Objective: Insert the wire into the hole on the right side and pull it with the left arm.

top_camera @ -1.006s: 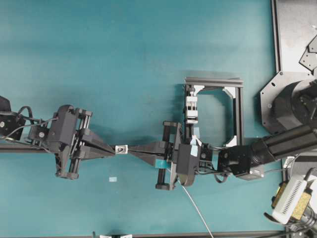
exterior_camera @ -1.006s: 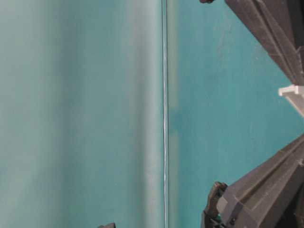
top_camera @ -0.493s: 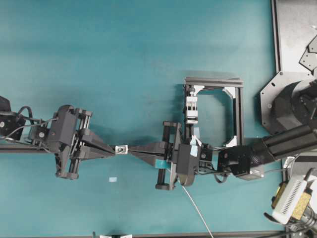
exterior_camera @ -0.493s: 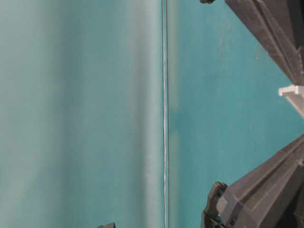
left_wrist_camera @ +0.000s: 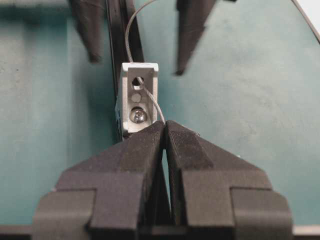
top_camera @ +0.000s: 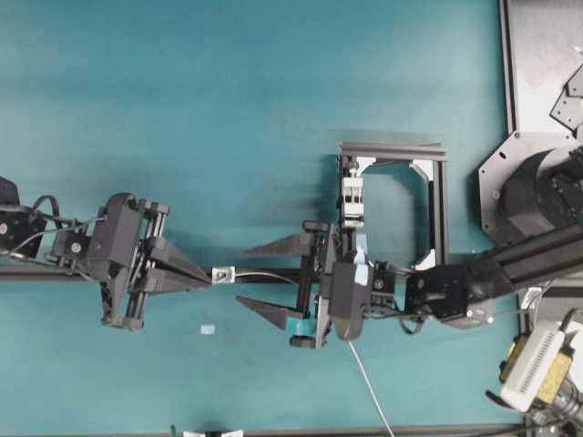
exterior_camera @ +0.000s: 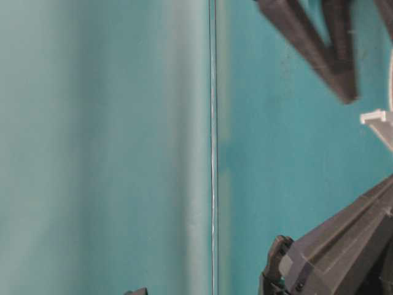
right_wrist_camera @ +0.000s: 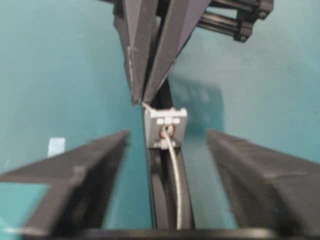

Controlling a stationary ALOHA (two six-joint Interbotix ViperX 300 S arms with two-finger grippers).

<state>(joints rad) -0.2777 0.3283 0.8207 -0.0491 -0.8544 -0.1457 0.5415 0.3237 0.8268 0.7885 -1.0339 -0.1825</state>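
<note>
Where hands part — wire [top_camera: 264, 275] (threaded)

Overhead top-down; table-level sideways; wrist cams close, facing, sharing bracket [left_wrist_camera: 138, 97].

wire [left_wrist_camera: 150, 97]: thin pale grey, stiff-ish, threaded through hole [left_wrist_camera: 137, 80] in small silver-white bracket. Short bit pokes out bracket's left-arm side, pinched at tips of left arm gripper [left_wrist_camera: 164, 125], fingers pressed together right against bracket. Other side, wire bows away from bracket in gentle curve, runs along dark rail. Hole: small, round, dark, upper part of bracket face, screw head just below it.
</note>
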